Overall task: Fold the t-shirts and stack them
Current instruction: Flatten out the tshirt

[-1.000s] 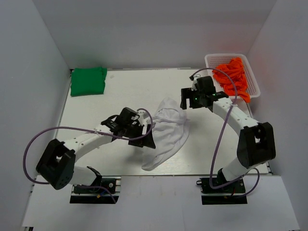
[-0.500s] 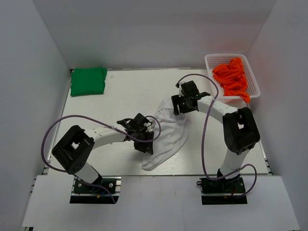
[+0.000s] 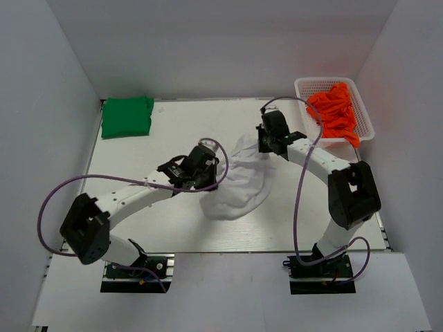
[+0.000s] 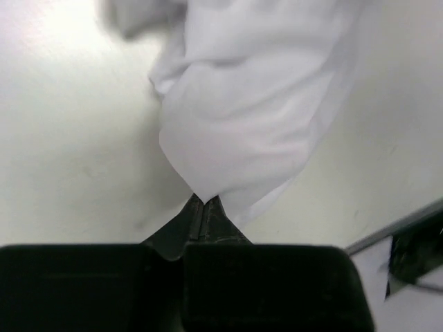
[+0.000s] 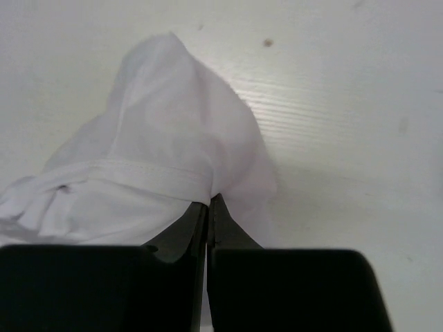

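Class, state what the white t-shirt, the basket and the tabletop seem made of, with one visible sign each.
White t-shirt: soft matte cloth, probably knit; folds, stitched hem.
Basket: likely white plastic; rigid lattice walls.
Tabletop: apparently white-finished wood; faint grain lines.

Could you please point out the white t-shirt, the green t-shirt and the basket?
white t-shirt [image 3: 242, 183], top external view, middle of the bunched cloth.
green t-shirt [image 3: 127, 116], top external view, centre of the folded cloth.
white basket [image 3: 324, 79], top external view, far rim.
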Action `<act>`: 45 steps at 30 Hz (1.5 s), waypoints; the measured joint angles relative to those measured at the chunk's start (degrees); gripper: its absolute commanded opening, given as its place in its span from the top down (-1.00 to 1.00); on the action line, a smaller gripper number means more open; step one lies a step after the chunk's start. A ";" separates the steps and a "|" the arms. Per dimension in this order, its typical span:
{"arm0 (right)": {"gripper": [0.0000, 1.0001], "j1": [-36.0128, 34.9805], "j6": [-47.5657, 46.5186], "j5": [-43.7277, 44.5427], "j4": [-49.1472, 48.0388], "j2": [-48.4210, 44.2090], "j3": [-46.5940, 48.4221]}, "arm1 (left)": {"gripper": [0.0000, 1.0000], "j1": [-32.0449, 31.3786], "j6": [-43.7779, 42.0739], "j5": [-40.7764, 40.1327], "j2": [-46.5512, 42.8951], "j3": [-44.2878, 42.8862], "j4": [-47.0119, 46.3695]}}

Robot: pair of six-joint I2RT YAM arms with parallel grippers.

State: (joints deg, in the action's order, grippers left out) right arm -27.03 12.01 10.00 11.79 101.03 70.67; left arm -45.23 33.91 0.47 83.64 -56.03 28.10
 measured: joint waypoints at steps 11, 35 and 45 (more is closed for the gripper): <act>1.00 1.42 6.12 18.78 13.18 -20.79 16.13 | 1.00 0.00 0.35 -29.94 -16.92 -16.50 2.38; 1.00 1.36 2.51 22.16 21.24 -43.95 12.48 | 1.00 0.50 9.49 -55.78 -30.38 -21.03 17.44; 1.00 1.36 4.09 10.29 19.54 -34.14 3.50 | 1.00 2.23 11.96 -45.92 -18.99 -10.10 11.69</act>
State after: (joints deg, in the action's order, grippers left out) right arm -25.67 16.10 20.29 31.33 66.89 74.17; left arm -43.00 45.87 -45.45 64.64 -66.13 39.79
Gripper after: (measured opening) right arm 0.014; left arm 0.025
